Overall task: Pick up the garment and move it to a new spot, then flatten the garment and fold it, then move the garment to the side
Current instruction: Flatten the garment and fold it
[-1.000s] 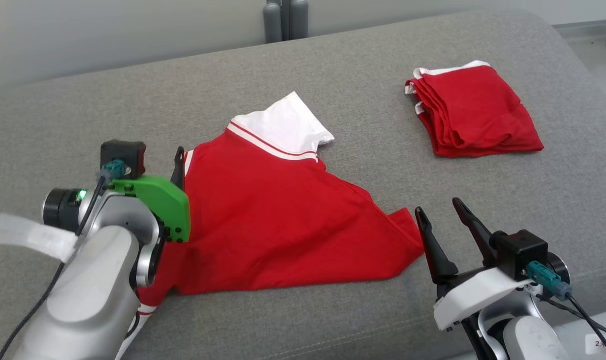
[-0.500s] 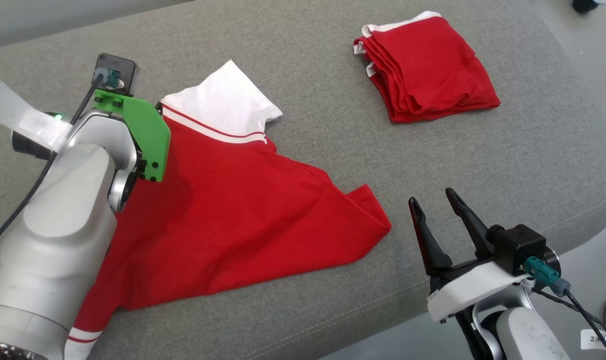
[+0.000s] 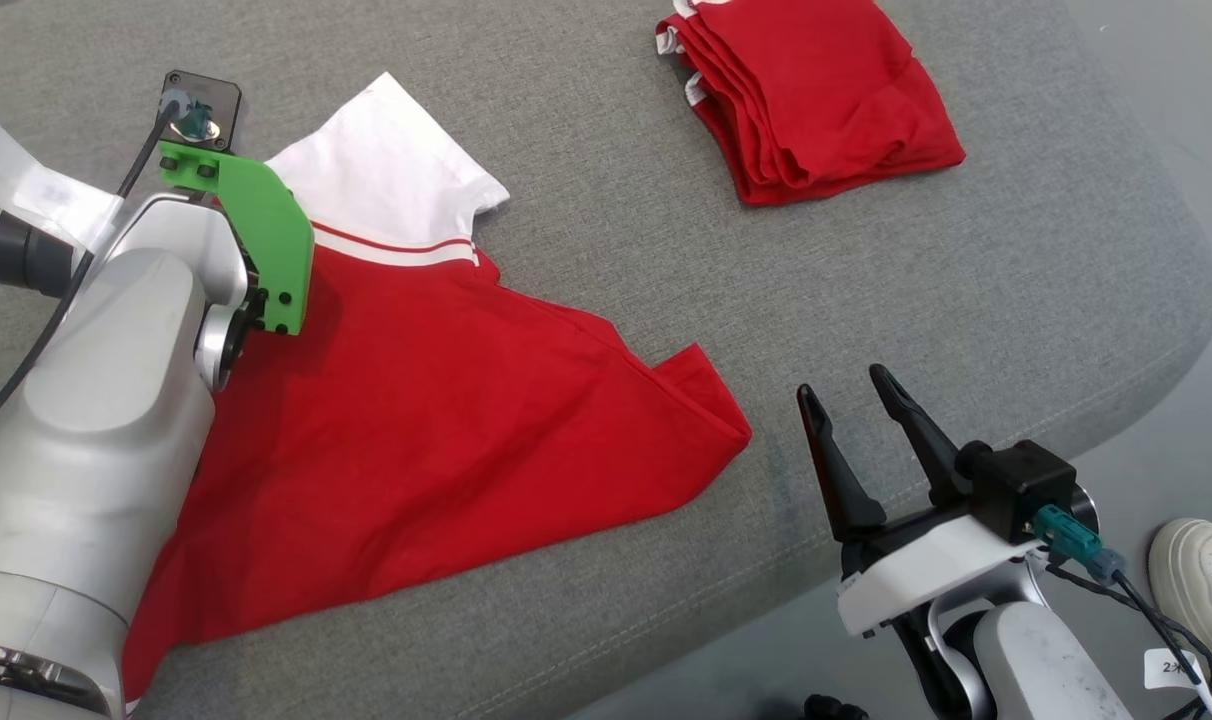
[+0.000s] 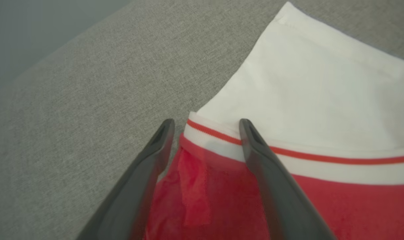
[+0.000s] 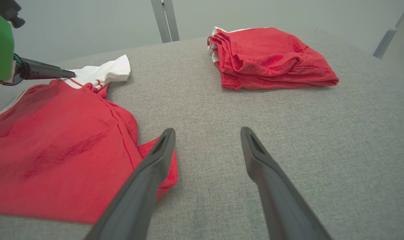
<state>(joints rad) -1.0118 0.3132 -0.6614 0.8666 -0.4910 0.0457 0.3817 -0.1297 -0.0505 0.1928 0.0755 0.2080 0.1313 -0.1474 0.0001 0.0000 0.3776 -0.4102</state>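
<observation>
- I'm looking down on a grey fabric-covered worktop [image 3: 966,280] with a rounded corner on my right; pale floor shows past its edge.
- The red garment [image 3: 446,400] lies spread and a little rumpled on the left half of the worktop, with one pointed corner reaching toward the middle.
- Its white sleeve [image 3: 386,180] lies at the far end, joined to the red body by a white band with a thin red stripe.
- My left end effector [image 4: 206,123] sits over that striped band at the garment's edge, fingers apart. One finger is over the band, the other over bare grey fabric just beside the cloth. I cannot tell whether either tip touches.
- A green bracket [image 3: 261,235] on the left wrist hides those fingers from the head camera.
- My right end effector [image 3: 843,382] hangs over bare worktop just beside the garment's pointed corner, fingers spread, holding nothing.
- A folded pile of red garments [image 3: 816,90] rests at the far right, well apart from the spread one.
- A pale shoe [image 3: 1201,580] stands on the floor at lower right.
</observation>
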